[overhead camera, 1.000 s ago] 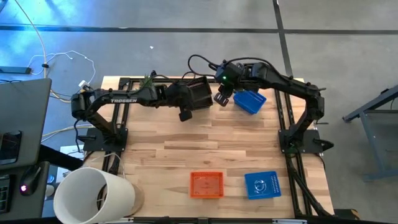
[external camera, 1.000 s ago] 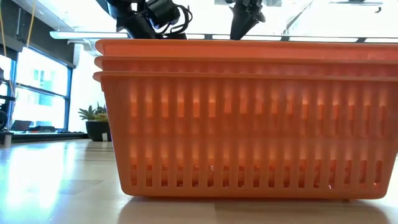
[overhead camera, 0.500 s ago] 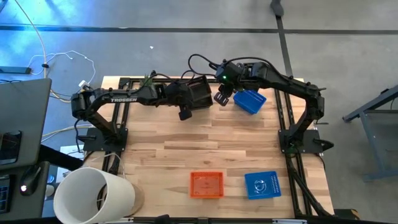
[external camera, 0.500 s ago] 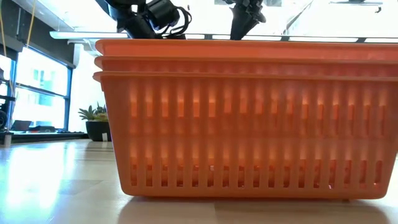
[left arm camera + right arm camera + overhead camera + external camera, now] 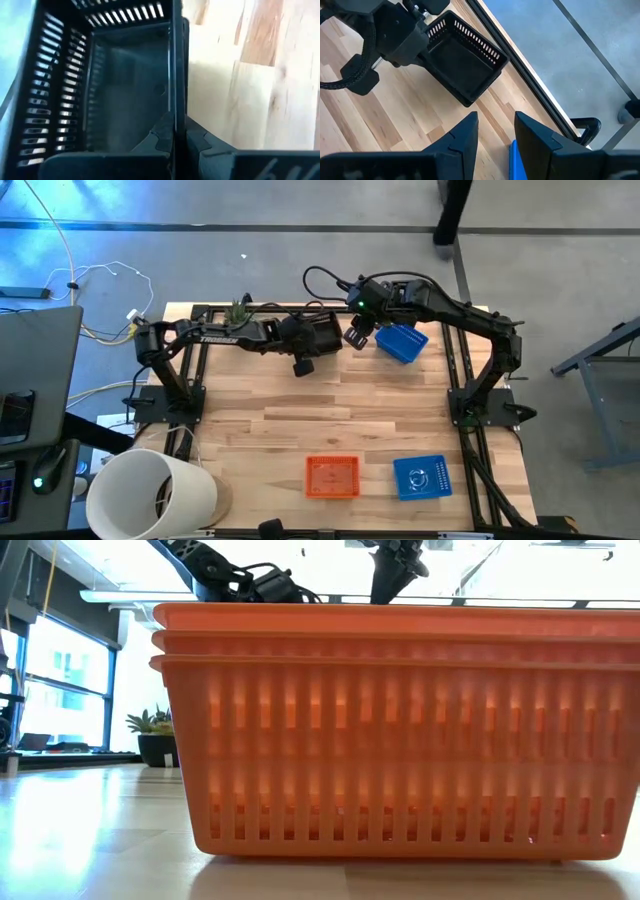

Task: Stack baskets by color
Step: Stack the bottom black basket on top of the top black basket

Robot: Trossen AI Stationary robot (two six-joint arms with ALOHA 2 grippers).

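Observation:
A black basket (image 5: 323, 334) sits near the table's far edge, tilted, with my left gripper (image 5: 175, 127) shut on its wall. I cannot tell whether its bottom touches the wood. My right gripper (image 5: 495, 125) hangs open just to the basket's right, above the table, with nothing between its fingers. A blue basket (image 5: 402, 342) lies on the table beside it. Near the front edge stand a stack of three orange baskets (image 5: 400, 730) and another blue basket (image 5: 421, 477). My left gripper pinches the black basket's side wall (image 5: 174, 97), the one toward the table's front, one finger inside the basket (image 5: 161, 134) and one outside. The fingers come slanting down from the table's left. The basket sits tilted in the hold, its open top up.
A big white bucket (image 5: 150, 495) lies at the front left corner. A small green plant (image 5: 238, 310) stands at the far edge behind my left arm. Bare wood (image 5: 330, 405) fills the table's middle. Black frame rails (image 5: 465, 380) run along the right side.
My left gripper has gone down toward the table and a little toward the right with the black basket, still shut on its wall. The basket has sunk with it and stays tilted.

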